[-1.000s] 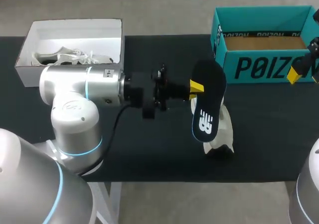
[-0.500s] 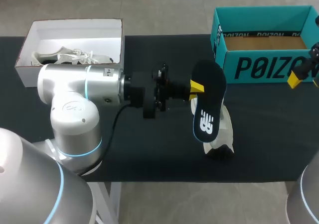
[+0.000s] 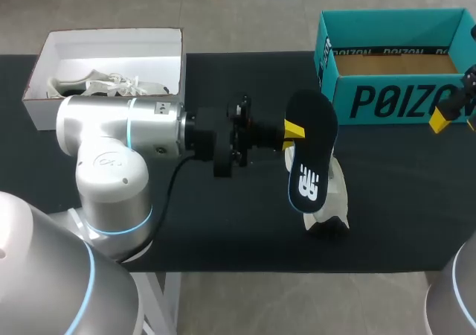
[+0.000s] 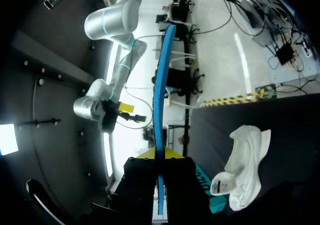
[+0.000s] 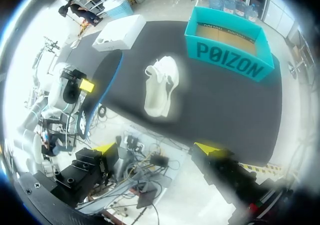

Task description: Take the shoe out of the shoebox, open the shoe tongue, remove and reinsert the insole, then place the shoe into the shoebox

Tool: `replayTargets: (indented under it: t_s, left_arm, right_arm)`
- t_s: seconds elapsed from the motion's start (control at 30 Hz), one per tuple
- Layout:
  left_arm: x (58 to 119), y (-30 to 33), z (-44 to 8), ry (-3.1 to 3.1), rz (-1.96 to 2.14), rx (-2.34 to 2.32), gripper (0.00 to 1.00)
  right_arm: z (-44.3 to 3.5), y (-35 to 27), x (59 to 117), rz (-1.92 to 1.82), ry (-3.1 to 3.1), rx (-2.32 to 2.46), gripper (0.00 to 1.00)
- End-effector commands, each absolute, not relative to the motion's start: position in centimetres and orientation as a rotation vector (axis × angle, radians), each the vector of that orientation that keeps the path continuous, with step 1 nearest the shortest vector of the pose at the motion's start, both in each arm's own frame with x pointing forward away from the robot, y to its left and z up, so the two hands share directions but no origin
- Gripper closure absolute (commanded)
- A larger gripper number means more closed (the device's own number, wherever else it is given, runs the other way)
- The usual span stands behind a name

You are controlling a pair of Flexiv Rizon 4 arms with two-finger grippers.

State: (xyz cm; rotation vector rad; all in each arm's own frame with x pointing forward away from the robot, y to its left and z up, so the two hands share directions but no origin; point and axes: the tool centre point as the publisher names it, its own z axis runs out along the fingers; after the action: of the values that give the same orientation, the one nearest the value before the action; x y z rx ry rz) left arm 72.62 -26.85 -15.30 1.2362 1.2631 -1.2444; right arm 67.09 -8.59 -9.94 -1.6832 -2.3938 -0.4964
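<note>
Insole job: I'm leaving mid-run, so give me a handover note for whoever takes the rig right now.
Left gripper: jaws shut on the insole, held off the table, by the white shoe.
Right gripper: jaws open, empty, off to the right.
The white shoe lies on the table; the teal shoebox is empty.
Done: shoe out, insole removed.
To do: reinsert insole, put shoe in the shoebox.

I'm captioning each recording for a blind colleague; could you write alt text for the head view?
The left gripper holds a black insole over a white shoe lying on the black table. An open teal shoebox stands far right, the right gripper near it; a white box far left holds a second shoe.
</note>
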Motion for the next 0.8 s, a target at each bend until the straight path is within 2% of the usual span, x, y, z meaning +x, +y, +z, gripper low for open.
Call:
replayTargets:
  t_s: [0.03, 0.33, 0.8]
  left_arm:
    - [72.6, -27.0, -15.3, 1.264, -1.242, 1.237, 1.00]
    - [72.6, -27.0, -15.3, 1.264, -1.242, 1.237, 1.00]
    - [67.4, -25.3, -19.9, 1.488, -1.515, 1.154, 1.00]
  right_arm:
    - [-10.0, -8.5, 67.2, -0.492, -2.393, -1.683, 0.00]
    - [-10.0, -8.5, 67.2, -0.492, -2.393, -1.683, 0.00]
    - [-10.0, -8.5, 67.2, -0.492, -2.393, -1.683, 0.00]
